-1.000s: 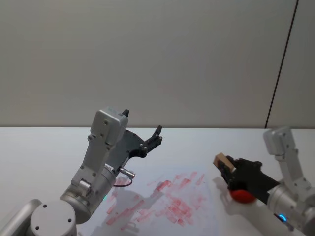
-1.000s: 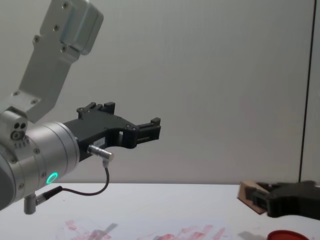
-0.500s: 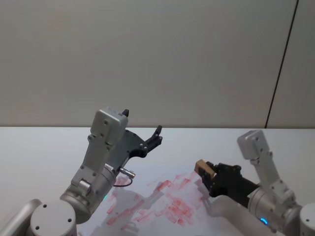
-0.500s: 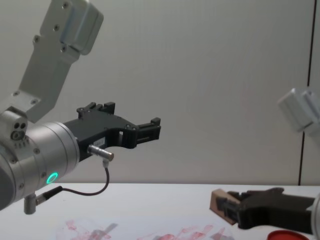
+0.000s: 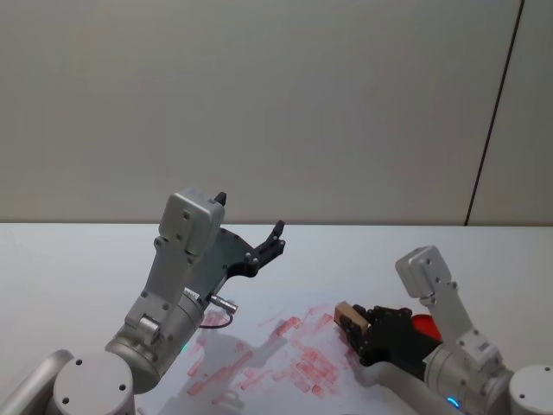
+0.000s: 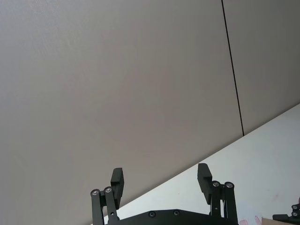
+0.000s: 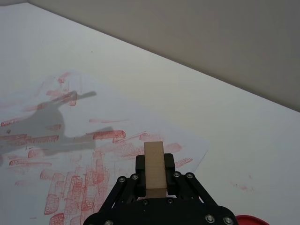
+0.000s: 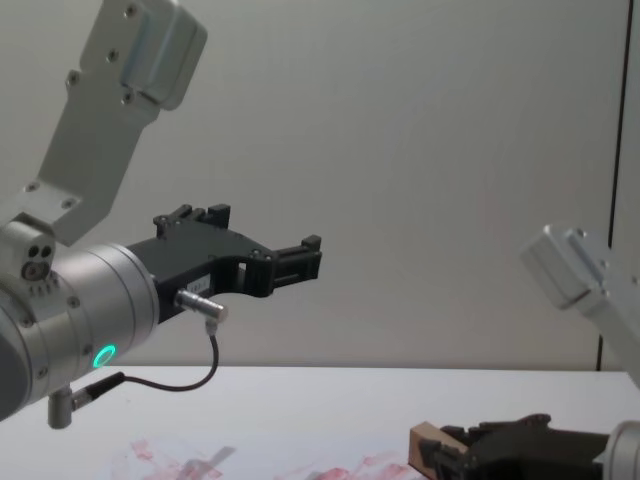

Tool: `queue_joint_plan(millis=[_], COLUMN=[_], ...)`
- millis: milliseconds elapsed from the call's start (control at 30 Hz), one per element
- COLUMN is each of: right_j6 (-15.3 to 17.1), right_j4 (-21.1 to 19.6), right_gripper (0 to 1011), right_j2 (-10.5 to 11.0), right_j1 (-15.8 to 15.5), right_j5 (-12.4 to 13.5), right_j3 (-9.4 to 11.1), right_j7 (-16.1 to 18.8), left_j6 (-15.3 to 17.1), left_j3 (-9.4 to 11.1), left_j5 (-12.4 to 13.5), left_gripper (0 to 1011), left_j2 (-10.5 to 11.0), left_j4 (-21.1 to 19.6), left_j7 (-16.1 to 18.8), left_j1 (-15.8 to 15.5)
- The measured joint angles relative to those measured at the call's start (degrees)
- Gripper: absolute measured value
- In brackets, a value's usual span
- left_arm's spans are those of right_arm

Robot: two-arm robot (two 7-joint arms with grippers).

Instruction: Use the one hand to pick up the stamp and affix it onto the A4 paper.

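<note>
There are two grippers, one stamp, one sheet and one ink pad.

The right gripper (image 5: pixel 366 334) is low over the table (image 5: pixel 69 259), reaching in from the near right. Its two black fingers are closed narrowly on the single stamp (image 7: pixel 154 162), a small tan wooden block pinched on its two sides and sticking out past the fingertips. The block sits low over the right part of the A4 paper (image 5: pixel 289 353), near that sheet's right edge. The pictures do not settle whether it touches the sheet.

The one sheet lies flat on the white table between the two arms. It carries many red rectangular prints and smears, too crowded and overlapping to count. The arm's shadow falls across its left half in the right wrist view.

One round red ink pad (image 5: pixel 424 326) rests on the table just right of the right gripper, off the paper and partly hidden behind the pale grey arm link.

The left gripper (image 6: pixel 160 180) is raised well above the table on the left, pointing toward the far wall. Its two fingers are spread wide and hold nothing. A green light glows on its silver wrist, and a thin cable loops beneath it.
</note>
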Motion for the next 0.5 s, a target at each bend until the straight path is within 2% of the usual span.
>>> queue_joint_plan(millis=[500], right_j6=[0.7], right_j4=[1.6], right_gripper=[216], right_j2=[-0.1], right_j1=[0.4], right_j5=[-1.3], right_j3=[-0.4], right_j7=[0.7], left_j6=[0.0], left_j3=[0.0], left_j5=[0.0], left_gripper=[1003], left_j2=[0.0], left_j4=[0.0], left_j7=[0.0], left_j1=[0.0])
